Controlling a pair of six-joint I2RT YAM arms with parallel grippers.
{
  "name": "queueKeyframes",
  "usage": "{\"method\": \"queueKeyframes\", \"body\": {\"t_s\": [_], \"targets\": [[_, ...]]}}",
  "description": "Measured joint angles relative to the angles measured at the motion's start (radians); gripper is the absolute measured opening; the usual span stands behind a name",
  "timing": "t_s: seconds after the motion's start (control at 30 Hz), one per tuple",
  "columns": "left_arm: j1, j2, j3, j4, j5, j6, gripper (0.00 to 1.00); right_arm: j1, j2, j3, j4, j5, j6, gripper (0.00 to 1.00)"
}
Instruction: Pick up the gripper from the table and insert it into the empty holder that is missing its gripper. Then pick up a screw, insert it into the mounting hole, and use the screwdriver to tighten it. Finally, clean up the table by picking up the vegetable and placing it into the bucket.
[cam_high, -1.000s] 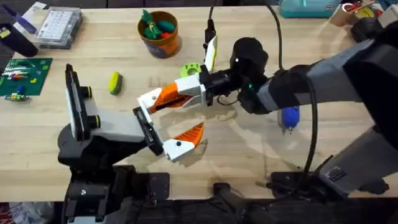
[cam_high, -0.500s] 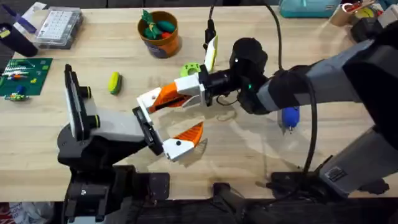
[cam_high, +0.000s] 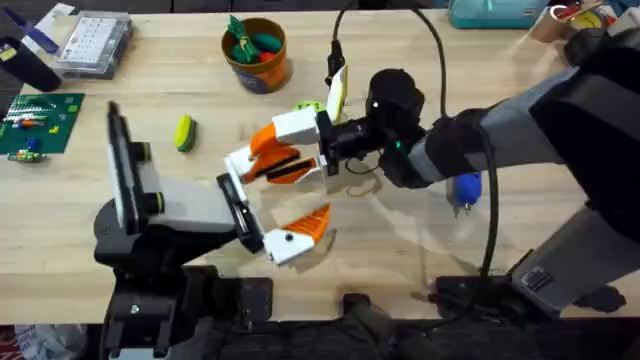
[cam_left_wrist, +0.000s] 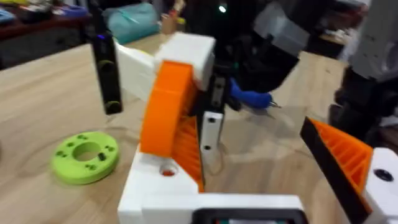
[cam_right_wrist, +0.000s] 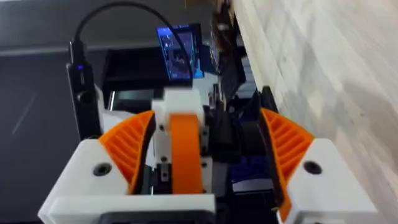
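From overhead my right gripper (cam_high: 283, 152) has its fingers opening around the gripper (cam_high: 277, 140), the loose orange-tipped one, at the holder (cam_high: 238, 162) on the left gripper (cam_high: 272, 200). The left fingers are spread apart, 1 orange tip (cam_high: 308, 222) hanging free at about 5 o'clock from the holder. The vegetable (cam_high: 184, 132) lies on the tabletop (cam_high: 400, 240) at about 9 o'clock from the grippers. The bucket (cam_high: 256, 55) stands around 12 o'clock, toys inside. A green ring (cam_left_wrist: 85, 155) sits beside the action.
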Motion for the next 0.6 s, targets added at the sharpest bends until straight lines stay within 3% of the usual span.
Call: {"method": "queueKeyframes", "body": {"t_s": [0.1,0.37,0.6], "targets": [[-0.015,0.0,0.0,-0.005,0.034,0.003,0.987,-0.008,0.0,0.0,0.026,0.002,0.003,0.989],[-0.015,0.0,0.0,-0.009,0.059,0.004,0.987,-0.082,-0.001,-0.009,0.04,-0.021,0.005,0.991],[-0.015,0.0,0.0,-0.009,0.062,0.004,0.986,-0.162,-0.06,-0.171,0.217,-0.033,0.025,0.992]]}}
